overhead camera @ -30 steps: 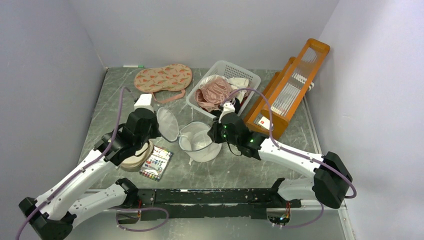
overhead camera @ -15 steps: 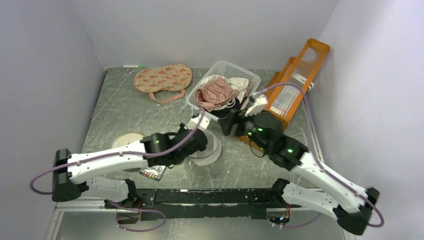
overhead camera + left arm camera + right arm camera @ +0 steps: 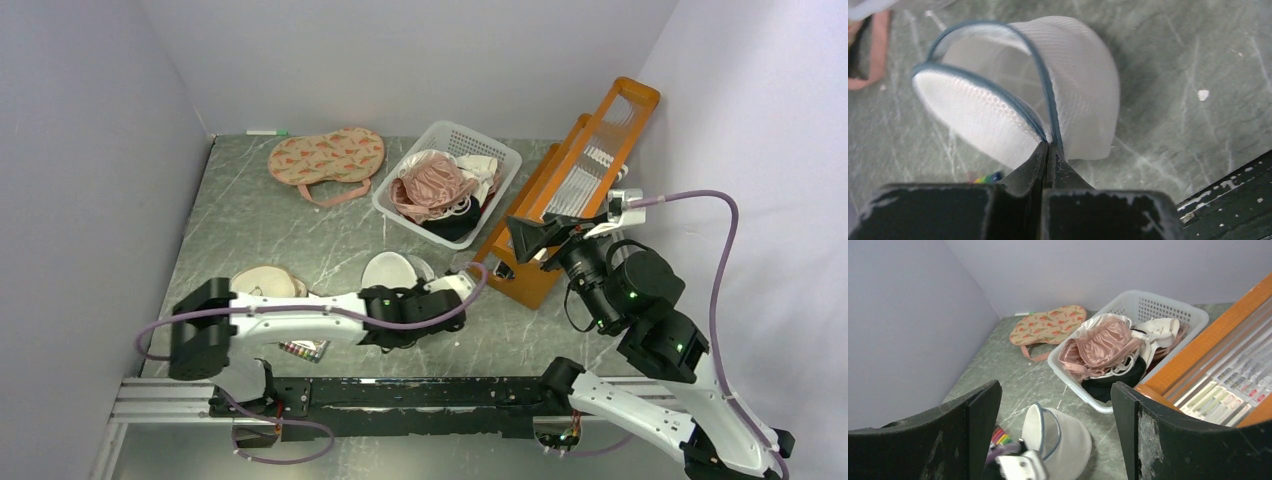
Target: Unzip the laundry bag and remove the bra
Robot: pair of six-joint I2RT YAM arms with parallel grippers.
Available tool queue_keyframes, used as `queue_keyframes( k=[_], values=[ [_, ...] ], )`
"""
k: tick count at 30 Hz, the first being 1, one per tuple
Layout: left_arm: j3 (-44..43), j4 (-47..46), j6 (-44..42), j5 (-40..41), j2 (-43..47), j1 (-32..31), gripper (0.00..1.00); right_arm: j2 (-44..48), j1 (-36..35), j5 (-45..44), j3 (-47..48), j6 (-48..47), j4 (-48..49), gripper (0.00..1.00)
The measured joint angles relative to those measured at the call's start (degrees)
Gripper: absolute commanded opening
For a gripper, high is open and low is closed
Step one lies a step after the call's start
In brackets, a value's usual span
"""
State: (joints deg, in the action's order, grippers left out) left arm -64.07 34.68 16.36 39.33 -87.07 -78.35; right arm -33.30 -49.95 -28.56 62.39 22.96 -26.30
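Laundry bag [image 3: 1073, 100] unzipped, gaping, empty on desk [image 3: 1198, 60]; left hand [image 3: 1048, 150] clenched on its zipper rim. Pink bra [image 3: 1095, 347] lies in white basket [image 3: 1168, 302]. Right hand [image 3: 1055, 387] released, empty. Task looks still under way.

Soft, even light is coming from overhead, laying only faint, short-edged shadows across the grey table [image 3: 250, 215]. In the left wrist view the left gripper [image 3: 1047, 148] is showing dark and blurred (too close to focus), while the mesh of the laundry bag [image 3: 979, 114] is rendering crisp.
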Motion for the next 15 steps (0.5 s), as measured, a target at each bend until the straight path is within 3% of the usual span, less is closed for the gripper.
queue_keyframes(
  k=[9, 13, 15],
  values=[
    [-6.14, -6.45, -4.20, -10.60, -16.96, 3.96, 0.09, 0.87, 0.00, -0.42, 0.72, -0.11, -3.10, 0.81],
    [-6.14, -6.64, -4.15, -12.13, -18.82, 6.21, 0.41, 1.46, 0.00, -0.42, 0.72, 0.11, -4.63, 0.82],
    [-5.84, -7.10, -3.93, -12.92, -17.94, 6.64, 0.51, 1.57, 0.00, -0.46, 0.72, 0.15, -5.27, 0.82]
  ],
)
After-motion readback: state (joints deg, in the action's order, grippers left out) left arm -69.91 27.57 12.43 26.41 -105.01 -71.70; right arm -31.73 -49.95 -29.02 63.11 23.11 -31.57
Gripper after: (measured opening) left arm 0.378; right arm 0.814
